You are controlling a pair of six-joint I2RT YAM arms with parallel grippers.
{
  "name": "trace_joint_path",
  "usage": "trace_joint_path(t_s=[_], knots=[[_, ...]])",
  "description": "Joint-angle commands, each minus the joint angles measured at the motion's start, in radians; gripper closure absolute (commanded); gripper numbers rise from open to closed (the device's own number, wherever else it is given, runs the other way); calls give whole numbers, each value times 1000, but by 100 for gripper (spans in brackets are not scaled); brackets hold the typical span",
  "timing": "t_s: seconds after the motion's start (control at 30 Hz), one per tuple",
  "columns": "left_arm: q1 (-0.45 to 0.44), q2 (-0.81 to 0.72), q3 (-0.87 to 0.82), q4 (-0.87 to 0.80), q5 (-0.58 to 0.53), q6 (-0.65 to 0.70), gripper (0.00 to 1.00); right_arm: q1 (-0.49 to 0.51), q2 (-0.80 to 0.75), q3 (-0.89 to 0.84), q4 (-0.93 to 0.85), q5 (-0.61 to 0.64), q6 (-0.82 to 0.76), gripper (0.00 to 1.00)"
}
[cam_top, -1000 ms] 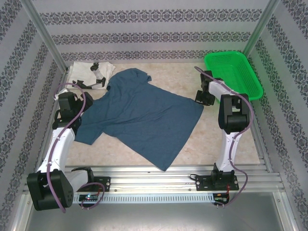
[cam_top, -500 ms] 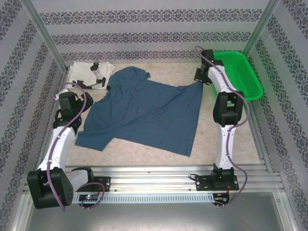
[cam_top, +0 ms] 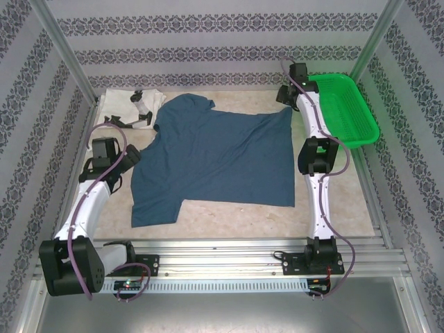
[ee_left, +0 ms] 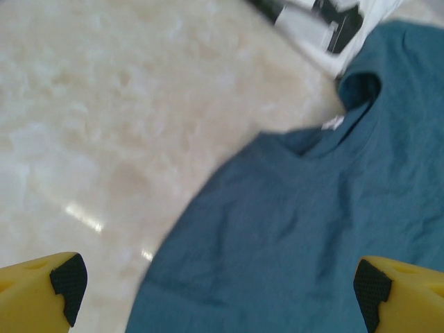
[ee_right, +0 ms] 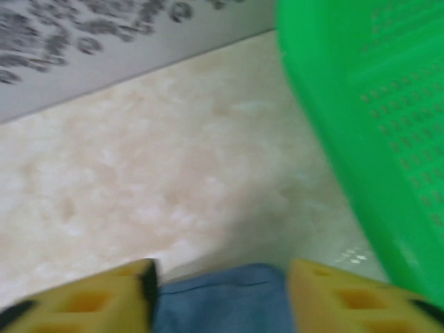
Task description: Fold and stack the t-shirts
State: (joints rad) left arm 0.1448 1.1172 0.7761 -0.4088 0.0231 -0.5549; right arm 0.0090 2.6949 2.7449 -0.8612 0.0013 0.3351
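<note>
Right pincer (ee_right: 218,283) has pulled blue shirt (cam_top: 215,156) corner far-right by basket (cam_top: 347,104), jaws now parting, cloth loose between; shirt spread flat mid tabletop (cam_top: 229,218), ready to fold; left pincer (ee_left: 215,277) wide open, empty; white shirt (cam_top: 114,104) far-left.

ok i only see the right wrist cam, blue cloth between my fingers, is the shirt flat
Observer: Mostly flat. The blue shirt is spread over the table, with your right gripper at its far right corner.
Operator: where's the left gripper
Observer: The left gripper is open and empty, over the shirt's left edge near the collar.
Operator: any other shirt
Observer: A folded white shirt lies at the far left corner, beside the collar.
</note>
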Motion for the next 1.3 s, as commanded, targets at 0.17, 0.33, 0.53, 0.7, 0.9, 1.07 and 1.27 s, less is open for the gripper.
trace_joint_path(t_s=[0.17, 0.33, 0.53, 0.7, 0.9, 1.07, 1.27], knots=[[-17, -245, -77, -401, 147, -84, 0, 115, -568, -537, 135, -12, -19, 15], [-116, -259, -120, -408, 167, -139, 5, 129, -979, -1105, 213, -47, 92, 18], [-219, -222, -167, -413, 70, -215, 11, 120, -1439, -1692, 176, -57, 173, 23], [-241, -211, -193, -461, 43, -297, 21, 94, -1689, -1957, 37, -101, 198, 26], [-283, -220, -198, -492, -50, -341, 23, 117, -1666, -2067, 74, -128, 241, 33], [-301, -196, -229, -489, -89, -363, 28, 115, -1594, -2150, 160, -175, 259, 42], [-333, -179, -211, -526, -168, -382, 28, 141, -1588, -2187, 175, -161, 285, 47]])
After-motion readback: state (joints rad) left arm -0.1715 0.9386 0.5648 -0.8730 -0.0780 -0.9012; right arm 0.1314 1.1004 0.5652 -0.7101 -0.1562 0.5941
